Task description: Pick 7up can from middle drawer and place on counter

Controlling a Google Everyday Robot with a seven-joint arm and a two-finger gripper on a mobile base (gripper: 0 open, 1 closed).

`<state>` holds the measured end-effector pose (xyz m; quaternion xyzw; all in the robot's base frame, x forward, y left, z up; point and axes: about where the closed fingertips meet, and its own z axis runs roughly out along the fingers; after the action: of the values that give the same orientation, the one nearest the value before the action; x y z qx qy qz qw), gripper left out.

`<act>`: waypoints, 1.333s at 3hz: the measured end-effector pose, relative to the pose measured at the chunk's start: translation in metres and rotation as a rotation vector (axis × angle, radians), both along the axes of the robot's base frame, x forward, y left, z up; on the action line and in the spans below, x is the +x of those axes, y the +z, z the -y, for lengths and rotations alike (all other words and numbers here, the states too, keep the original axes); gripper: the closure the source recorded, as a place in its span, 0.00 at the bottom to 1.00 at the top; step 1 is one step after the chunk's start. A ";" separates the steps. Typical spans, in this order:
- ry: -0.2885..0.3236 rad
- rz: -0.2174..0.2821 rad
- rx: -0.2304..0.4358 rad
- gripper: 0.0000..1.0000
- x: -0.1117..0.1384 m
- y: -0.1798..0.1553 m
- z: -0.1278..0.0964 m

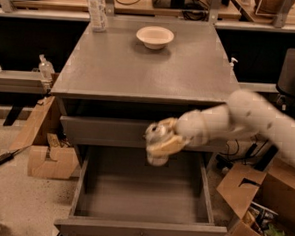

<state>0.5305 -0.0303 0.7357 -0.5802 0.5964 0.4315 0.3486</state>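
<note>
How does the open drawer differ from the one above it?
The middle drawer is pulled out, showing its floor; the upper drawer is shut, showing only its front. The middle drawer sits lower; the upper drawer lies just under the counter. Both are grey, in one cabinet. The gripper holds the 7up can in front of the upper drawer, above the middle one.
</note>
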 end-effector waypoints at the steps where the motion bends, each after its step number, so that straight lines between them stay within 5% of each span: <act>1: -0.051 0.052 0.010 1.00 0.009 0.124 0.041; 2: -0.184 0.087 0.050 1.00 0.048 0.189 0.051; 3: -0.327 0.112 0.041 1.00 0.107 0.221 0.032; 4: -0.437 0.171 -0.004 1.00 0.198 0.221 -0.015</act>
<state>0.7287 -0.0152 0.9570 -0.4724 0.6770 0.2939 0.4817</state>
